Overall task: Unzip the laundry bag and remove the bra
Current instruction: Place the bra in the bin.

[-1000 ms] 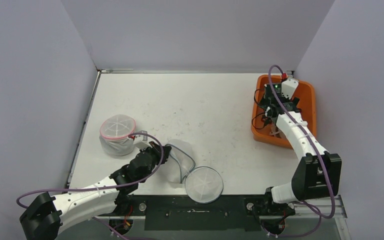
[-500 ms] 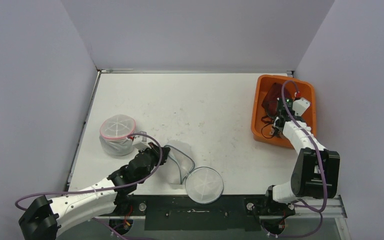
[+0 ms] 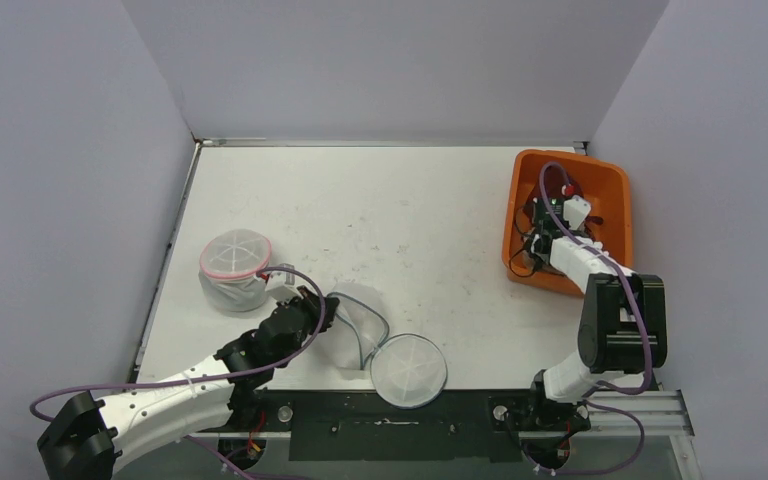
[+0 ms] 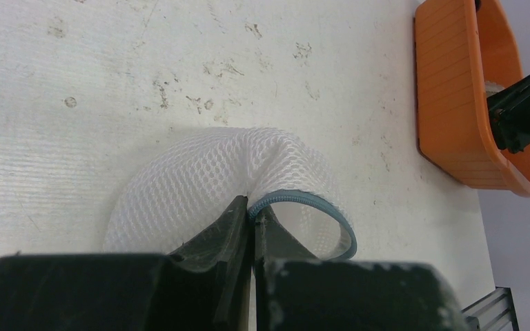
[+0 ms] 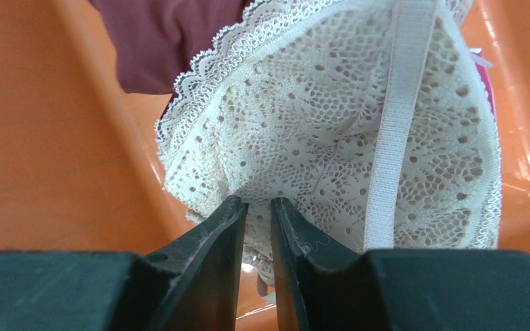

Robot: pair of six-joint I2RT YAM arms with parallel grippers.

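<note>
Cream lace bra lies in the orange plastic bin beside a maroon garment. The right gripper has its jaws almost closed at the scalloped edge; whether it grips is unclear. The left gripper pinches the blue-trimmed rim of the white mesh bag on the scuffed table. A pink-rimmed bag stands nearby.

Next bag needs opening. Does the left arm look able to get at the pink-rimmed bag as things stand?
Probably: the pink-rimmed bag sits close beside the left gripper, nothing between. But that gripper is shut on the open bag.
</note>
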